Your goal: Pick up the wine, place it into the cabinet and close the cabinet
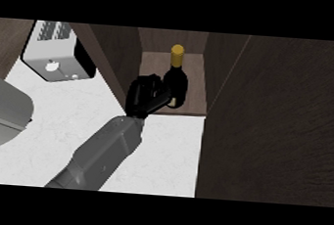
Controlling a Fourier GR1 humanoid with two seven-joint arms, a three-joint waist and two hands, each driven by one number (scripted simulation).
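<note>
The wine bottle (177, 76) is dark with a yellow cap. It stands upright inside the open cabinet (153, 59), on its wooden floor near the front edge. My left hand (146, 94) reaches in from the lower left and sits against the bottle's left side, fingers curled round its lower body. The hand hides part of the bottle's base. The cabinet door (284, 132) stands open as a wide dark brown panel on the right. My right hand does not show.
A white and black toaster (58, 53) sits on the pale counter (61, 117) at the upper left. A large light grey rounded object (3, 113) fills the left edge. The cabinet's left wall (116, 57) is close beside my hand.
</note>
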